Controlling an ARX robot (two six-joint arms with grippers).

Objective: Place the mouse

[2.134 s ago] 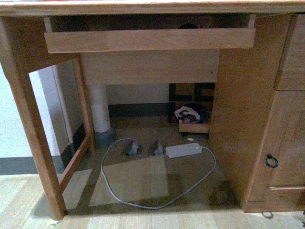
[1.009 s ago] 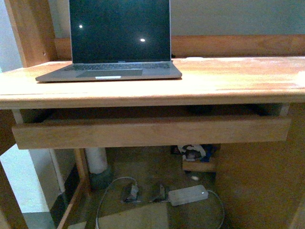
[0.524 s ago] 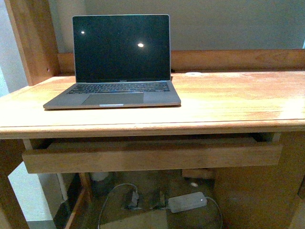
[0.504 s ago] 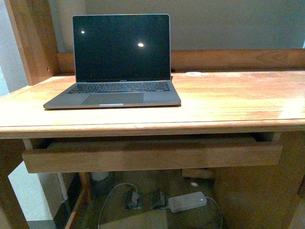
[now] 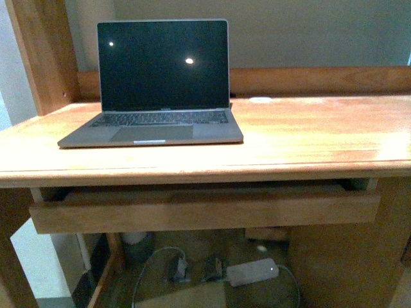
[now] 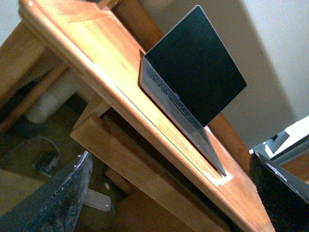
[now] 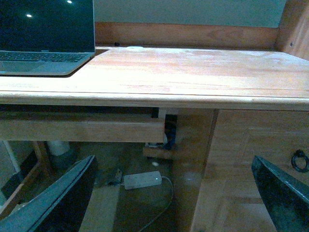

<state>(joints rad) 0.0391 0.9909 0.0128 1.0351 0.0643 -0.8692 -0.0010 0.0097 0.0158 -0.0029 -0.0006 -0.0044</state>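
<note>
The mouse is out of view in every picture. Neither arm shows in the front view. In the left wrist view my left gripper is open, its dark fingers wide apart and nothing between them; it hangs in front of the desk edge, below the laptop. In the right wrist view my right gripper is open and empty too, level with the space under the wooden desk top.
An open laptop with a dark screen stands on the left of the desk. A pull-out wooden tray sits under the top. A white power adapter with its cable lies on the floor. A cabinet door with a ring handle is at the right.
The front view has risen from the floor under the desk up to the desk top and laptop. Over the last half second it has barely shifted.
</note>
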